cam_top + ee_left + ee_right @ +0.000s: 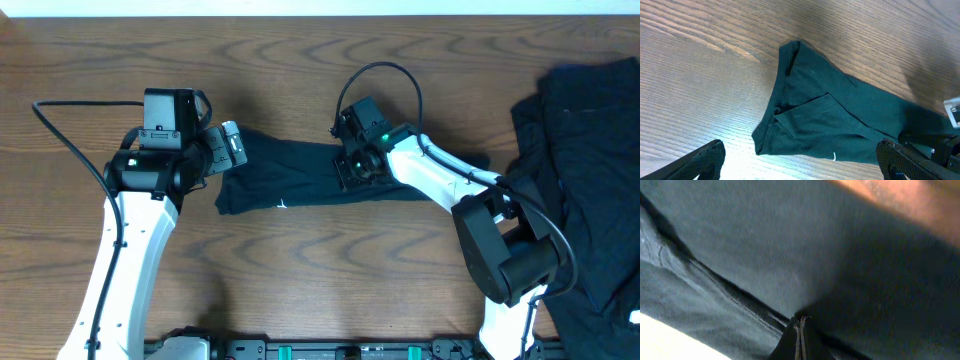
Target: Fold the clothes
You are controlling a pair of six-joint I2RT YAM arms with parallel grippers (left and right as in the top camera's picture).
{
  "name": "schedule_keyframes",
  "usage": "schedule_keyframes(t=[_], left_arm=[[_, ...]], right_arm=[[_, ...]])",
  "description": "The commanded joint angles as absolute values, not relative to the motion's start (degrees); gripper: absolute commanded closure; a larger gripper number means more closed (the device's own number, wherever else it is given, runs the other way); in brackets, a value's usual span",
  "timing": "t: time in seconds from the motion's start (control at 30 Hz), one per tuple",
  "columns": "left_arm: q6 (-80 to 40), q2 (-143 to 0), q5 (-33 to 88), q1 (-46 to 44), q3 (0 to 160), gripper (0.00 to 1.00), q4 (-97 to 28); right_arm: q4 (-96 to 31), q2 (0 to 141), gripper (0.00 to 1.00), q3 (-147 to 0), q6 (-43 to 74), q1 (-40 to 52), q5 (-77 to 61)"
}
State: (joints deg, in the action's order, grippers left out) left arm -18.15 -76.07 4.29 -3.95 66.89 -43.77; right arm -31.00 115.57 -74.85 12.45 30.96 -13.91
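Hovering over folded shirt (290, 182) end with left gripper (232, 147) spread wide; pressing right gripper (352, 171), fingers closed together, onto shirt middle; noting clothes (590, 150) heaped far right.

Your left arm (125, 250), at the frame's left, wears a white shell below a black joint housing and a boxy black wrist unit. A thin black cable (70, 125) loops off toward the upper left. The right arm (440, 180), right of centre, is white with bulky black joints, a green light (381, 138) and an arching black cable (385, 72). The left pincer (231, 148) has matte black, pebbled fingers (702, 162). The right pincer (799, 332) shows as a narrow dark wedge.
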Motion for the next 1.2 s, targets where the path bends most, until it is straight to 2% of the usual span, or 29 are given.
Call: schedule_keyframes(t=[0.0, 0.53, 0.73, 1.17], left_arm=[[-17.9, -76.0, 3.9, -3.8, 67.2, 0.02, -44.1], [-17.9, -76.0, 3.9, -3.8, 67.2, 0.02, -44.1], [-17.9, -76.0, 3.9, -3.8, 67.2, 0.02, -44.1], [-17.9, -76.0, 3.9, -3.8, 67.2, 0.02, -44.1]], right_arm=[[-32.2, 116.4, 0.99, -75.3, 13.7, 31.6, -17.8], [-39.1, 116.4, 0.98, -75.3, 14.7, 32.3, -23.9], [-42.9, 113.9, 0.99, -77.6, 10.1, 31.1, -25.0], [-45.0, 113.3, 0.99, -79.9, 10.2, 28.4, -9.8]])
